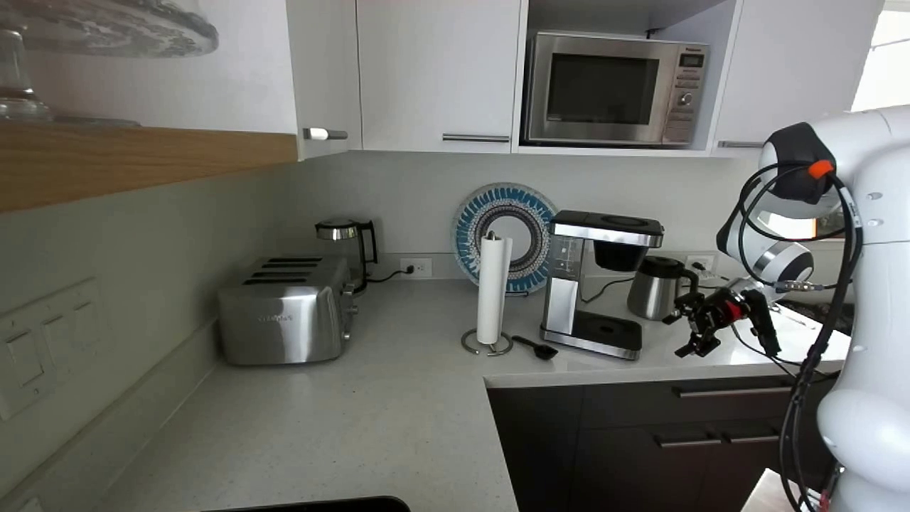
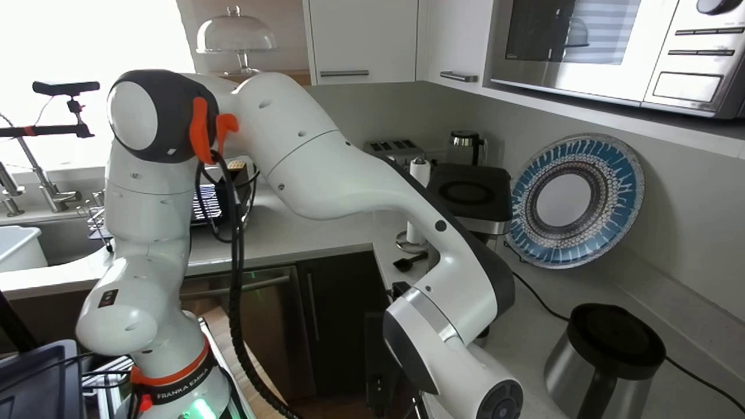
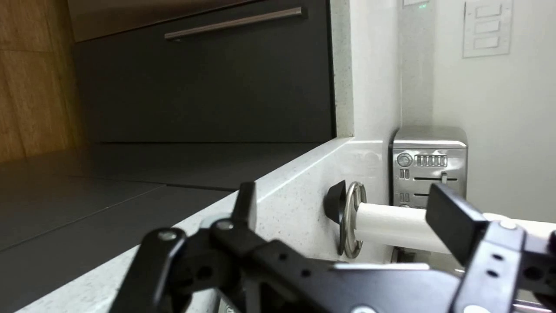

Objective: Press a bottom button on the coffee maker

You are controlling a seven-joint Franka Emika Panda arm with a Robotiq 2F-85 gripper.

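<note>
- Coffee maker [image 1: 617,256]: upright on the pale, speckled counter [image 1: 320,427], between paper-towel roll [image 1: 492,291] and steel jug [image 1: 650,295]. Boxy, black; shiny silver band below a flat top marked with an oval, clear tank over a silver panel, dark tray base edged in silver.
- Gripper [image 3: 349,212]: black, jointed, jaws wide apart; from where I stand it hangs near the steel jug, apart from the coffee maker.
- Paper-towel roll: smooth white cylinder, upright on a coiled metal stand [image 3: 349,221]; black scoop [image 1: 544,351] just beside it.
- Round plate [image 2: 563,201]: blue-and-grey pattern about a white disc, tilted back at the wall [image 1: 398,206].
- Toaster [image 1: 281,320]: brushed steel, rounded corners; lettering blurred, I make it Cuisinart.
- Microwave [image 1: 611,89]: silver, dark window, Panasonic on the control panel.
- Robot arm [image 2: 337,174]: smooth white shells, rounded joints; black band [image 2: 183,384] at the base reads FRANKA EMIKA, green light [image 2: 201,410] glowing below.
</note>
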